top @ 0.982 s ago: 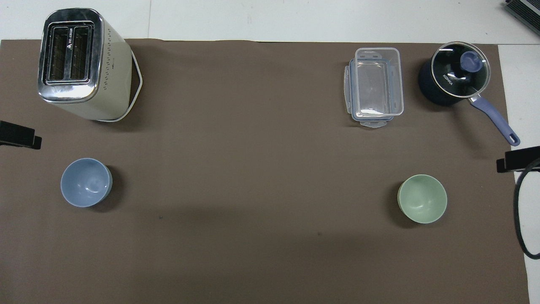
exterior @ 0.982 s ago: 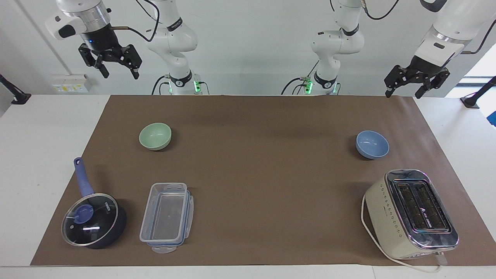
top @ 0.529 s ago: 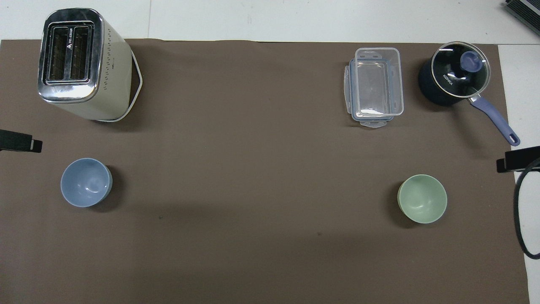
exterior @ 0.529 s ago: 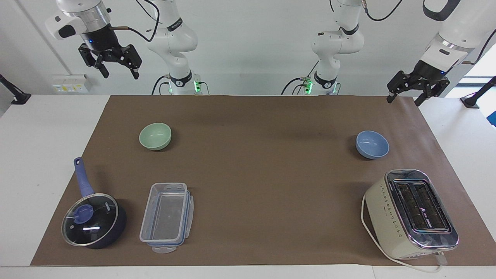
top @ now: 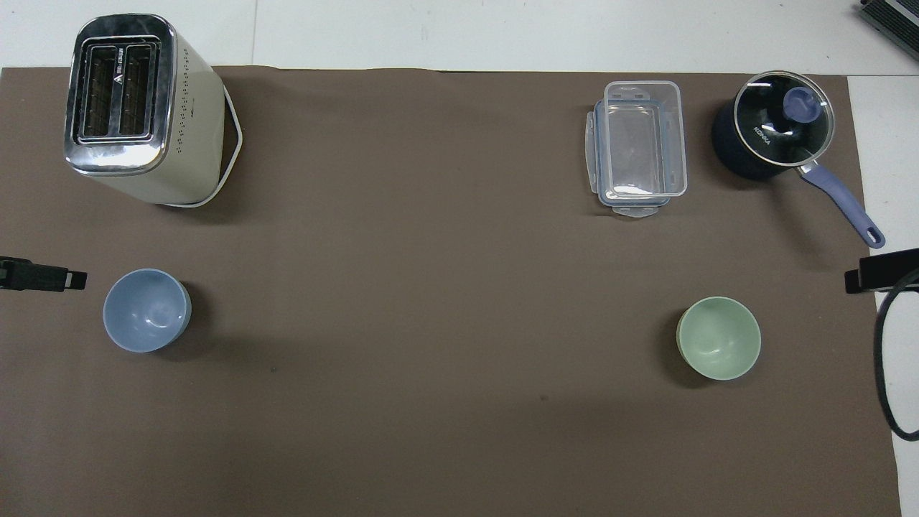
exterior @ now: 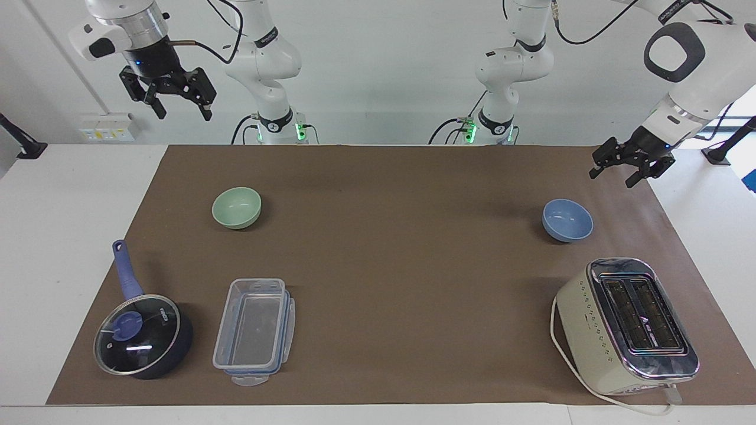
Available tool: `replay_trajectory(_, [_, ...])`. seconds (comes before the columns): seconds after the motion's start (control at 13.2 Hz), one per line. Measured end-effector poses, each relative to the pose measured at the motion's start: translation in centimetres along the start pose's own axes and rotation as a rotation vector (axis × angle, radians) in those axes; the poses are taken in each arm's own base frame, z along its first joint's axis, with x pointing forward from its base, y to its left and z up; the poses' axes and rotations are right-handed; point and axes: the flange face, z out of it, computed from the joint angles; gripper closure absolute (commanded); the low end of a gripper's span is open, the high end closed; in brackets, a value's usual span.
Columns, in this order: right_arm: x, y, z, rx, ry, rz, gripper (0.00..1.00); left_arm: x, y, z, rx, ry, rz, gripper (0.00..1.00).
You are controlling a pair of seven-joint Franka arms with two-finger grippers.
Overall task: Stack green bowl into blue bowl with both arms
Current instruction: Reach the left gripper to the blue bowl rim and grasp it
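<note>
Bowls: green bowl (exterior: pixel 237 207) sits on the brown mat (exterior: pixel 378 195) toward my right arm's end of the worktop; blue bowl (exterior: pixel 567 219) sits toward my left arm's end, well apart from it. Neither is touched, nothing stacked yet.
Left end effector (exterior: pixel 626 166): up in the air over the mat's edge near the blue bowl, fingers apart, holding nothing.
Right end effector (exterior: pixel 167 90): waiting high above my end of the worktop, fingers apart, empty.
Risk, rim grip: both bowls are smooth and round, so I judge a pinch on the rim could slip or tip the bowl if I close off-centre.
Risk, toaster: cream toaster (exterior: pixel 627 326) stands just beside the blue bowl, farther from me; a wide swing of my left arm could knock it or catch its white cord (exterior: pixel 567 366).
Risk, reach: bowls lie at the two ends of the mat, so one has to travel toward the middle; both arms meeting there could collide if I time it badly.
Risk, drop: letting the green bowl go too high or off-centre could make it bounce out or shove the blue bowl away.
Clutter: saucepan with glass lid (exterior: pixel 142 335) and clear plastic container (exterior: pixel 254 330) lie farther from me than the green bowl, probably clear of my path.
Writing: lid of the saucepan reads KONKA in the overhead view; toaster has a small logo between its slots, not readable.
</note>
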Motion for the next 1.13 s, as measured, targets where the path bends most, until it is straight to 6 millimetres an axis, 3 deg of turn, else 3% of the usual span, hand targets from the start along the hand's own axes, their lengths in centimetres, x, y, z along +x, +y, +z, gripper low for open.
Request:
replay_trajectory(0.38, [0.0, 0.0, 0.0, 0.0, 0.0, 0.0, 0.0, -2.9, -5.4, 6.7, -0.036, -0.003, 0.031, 0.0])
replay_trajectory(0.6, [0.0, 0.0, 0.0, 0.0, 0.0, 0.0, 0.0, -3.9, -9.5, 11.6, -0.045, 0.012, 0.039, 0.08])
replay_trajectory(0.98, [0.0, 0.0, 0.0, 0.0, 0.0, 0.0, 0.0, -3.4, -11.1, 16.6, -0.079, 0.003, 0.011, 0.33])
replay_trajectory(1.13, [0.0, 0.0, 0.0, 0.0, 0.0, 0.0, 0.0, -3.3, -11.5, 17.5, -0.08, 0.002, 0.002, 0.64])
